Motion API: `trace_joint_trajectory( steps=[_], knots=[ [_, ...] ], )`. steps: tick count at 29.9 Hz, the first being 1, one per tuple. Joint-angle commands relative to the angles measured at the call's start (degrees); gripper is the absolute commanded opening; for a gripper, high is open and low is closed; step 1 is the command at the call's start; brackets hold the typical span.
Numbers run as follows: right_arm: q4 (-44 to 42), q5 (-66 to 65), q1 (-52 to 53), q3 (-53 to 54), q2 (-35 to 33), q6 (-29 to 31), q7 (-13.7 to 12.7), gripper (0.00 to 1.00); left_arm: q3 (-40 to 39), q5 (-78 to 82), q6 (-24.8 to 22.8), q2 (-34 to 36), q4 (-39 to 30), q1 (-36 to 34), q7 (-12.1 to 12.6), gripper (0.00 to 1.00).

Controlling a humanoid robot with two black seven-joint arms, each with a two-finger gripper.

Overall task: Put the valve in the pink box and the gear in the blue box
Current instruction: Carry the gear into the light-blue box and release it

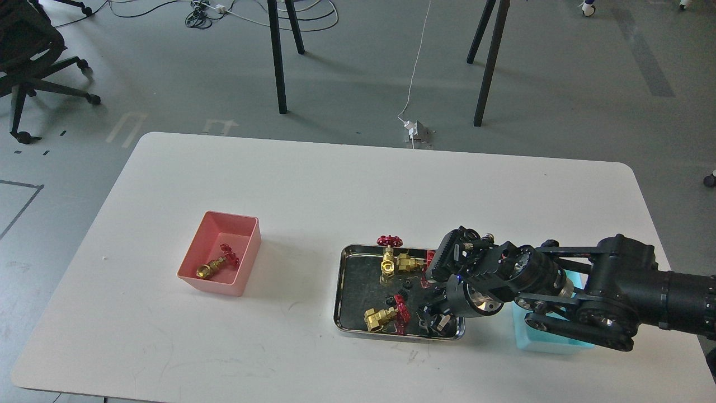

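Observation:
The salmon-pink box (211, 282) stands at the left of the table with one brass valve (214, 264) with a red handwheel lying in it. Three more valves lie in the steel tray (358, 282): two at its far edge (387, 258) (412, 263) and one near its front (385, 317). Tiny black gears (406, 284) lie in the tray's middle. My right gripper (432, 321) is down inside the tray's right front corner, its fingers closed, covering the spot where a gear lay. The light cyan blue box (537, 340) sits right of the tray, mostly hidden under my right arm.
The tray sits in the middle right of the white table (313, 184). My right arm reaches in from the right edge over the blue box. Table legs, cables and an office chair stand on the floor beyond the table.

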Motion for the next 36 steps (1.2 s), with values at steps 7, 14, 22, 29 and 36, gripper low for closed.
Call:
trace_joint_trajectory(
  steps=[7, 14, 22, 29, 36],
  knots=[
    [10.5, 2.5, 0.4, 5.0, -7.3, 0.0, -0.3, 0.01, 0.3, 0.0, 0.0, 0.1, 0.0, 0.0, 0.1, 1.0],
    [20.0, 7.8, -0.2, 9.4, -27.7, 0.0, 0.2, 0.01, 0.2, 0.0, -0.1, 0.0, 0.0, 0.0, 0.2, 1.0],
    [20.2, 10.7, -6.1, 10.1, -38.0, 0.0, 0.5, 0.02, 0.2, 0.1, -0.3, 0.2, 0.1, 0.0, 0.1, 1.0],
    [18.1, 10.9, -7.1, 10.1, -36.8, 0.0, 0.1, 0.75, 0.2, 0.0, -0.3, 0.5, 0.0, 0.0, 0.2, 1.0],
    [18.6, 19.3, -7.0, 14.8, -37.4, 0.0, -0.4, 0.95, 0.4, 0.3, -0.4, 0.3, 0.0, 0.0, 0.5, 1.0]
  ],
)
